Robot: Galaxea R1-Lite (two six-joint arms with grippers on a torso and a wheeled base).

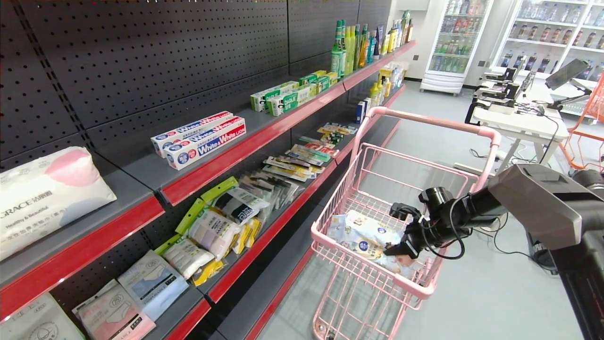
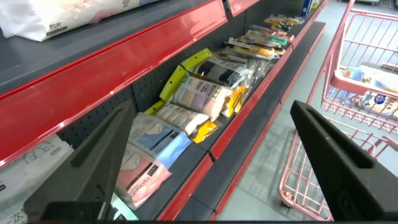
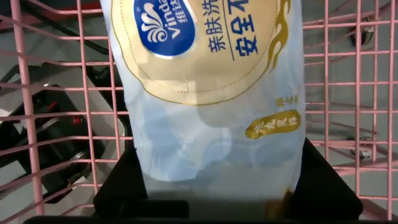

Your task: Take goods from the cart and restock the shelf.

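I'm at the pick: lower right of centre in the head view, my right gripper [image 1: 395,251] has its jaws pinched on the wipes pack [image 1: 361,236] lying in the cart [image 1: 434,122], while the left gripper [image 2: 211,107] gapes wide and empty, so next I'd lift clear and swing left to the shelf [image 1: 264,136].

A glass-door drinks cooler [image 1: 441,84] stands far back, full of bottles [image 1: 454,46]. Near it a white bench [image 1: 524,126] carries dark devices [image 1: 500,87]. An orange wire frame [image 1: 585,135] stands just beside the bench's right edge.
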